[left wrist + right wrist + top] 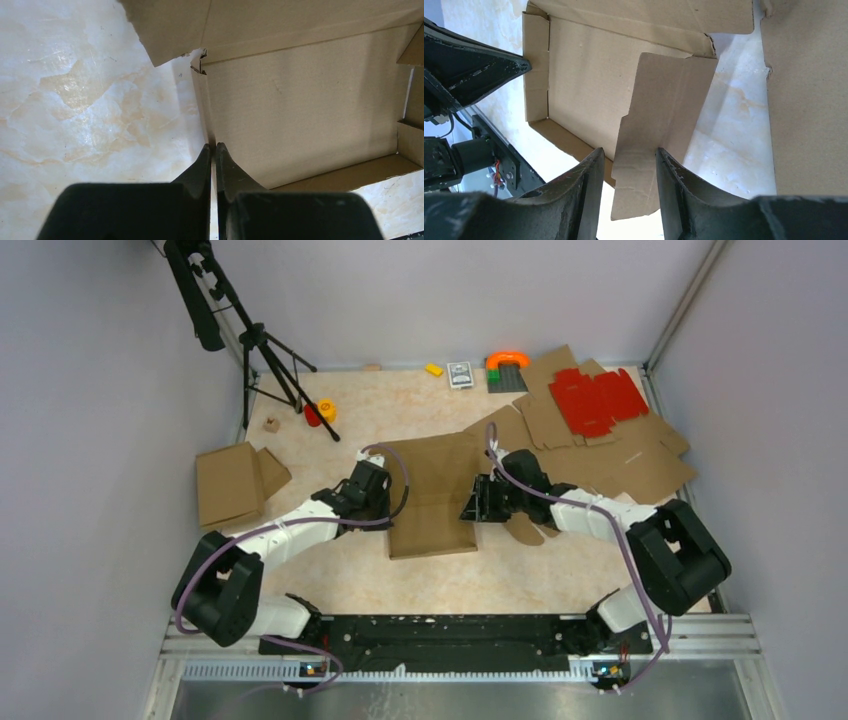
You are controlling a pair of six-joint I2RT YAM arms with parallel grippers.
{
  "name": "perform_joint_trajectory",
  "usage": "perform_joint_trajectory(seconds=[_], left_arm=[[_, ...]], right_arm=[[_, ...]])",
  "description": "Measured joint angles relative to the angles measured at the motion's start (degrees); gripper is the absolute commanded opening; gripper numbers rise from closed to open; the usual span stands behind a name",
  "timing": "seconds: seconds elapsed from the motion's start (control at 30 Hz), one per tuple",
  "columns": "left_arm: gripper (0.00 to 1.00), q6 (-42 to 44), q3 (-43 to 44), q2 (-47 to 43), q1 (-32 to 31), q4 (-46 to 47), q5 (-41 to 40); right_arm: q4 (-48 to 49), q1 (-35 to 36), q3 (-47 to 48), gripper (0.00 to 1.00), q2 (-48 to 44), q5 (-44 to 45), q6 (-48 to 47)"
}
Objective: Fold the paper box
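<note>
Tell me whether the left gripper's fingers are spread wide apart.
No, the left gripper is nearly shut, pinching a thin side wall of the paper box.

A pale marbled table (400,420) carries the paper box (432,495), lying between my left gripper (390,502) and my right gripper (478,502). A folded carton (228,483) lies well left of my left gripper. Flat cardboard sheets (640,465) lie beyond my right gripper. Far ahead stand a tripod (290,380) and a yellow block (434,369).

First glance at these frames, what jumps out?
The brown paper box lies half folded at mid-table, the left gripper pinching its left wall and the right gripper open around a side flap. A bright red sheet sits on spare cardboard at the far right.
</note>
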Motion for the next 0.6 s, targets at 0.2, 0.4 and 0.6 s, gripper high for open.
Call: perform_joint_trajectory(seconds=[0.2, 0.4, 0.6], left_arm=[[0.0, 0.0, -0.02, 0.0, 0.0, -0.02, -0.15], [0.0, -0.02, -0.2, 0.0, 0.0, 0.04, -0.15], [0.0, -0.02, -0.2, 0.0, 0.0, 0.04, -0.17]], right_arm=[[1.31, 0.0, -0.7, 0.41, 0.31, 0.15, 0.48], [2.29, -0.02, -1.7, 0.28, -0.31, 0.96, 0.72], [5.25, -0.52, -2.99, 0.42, -0.44, -0.31, 1.29]])
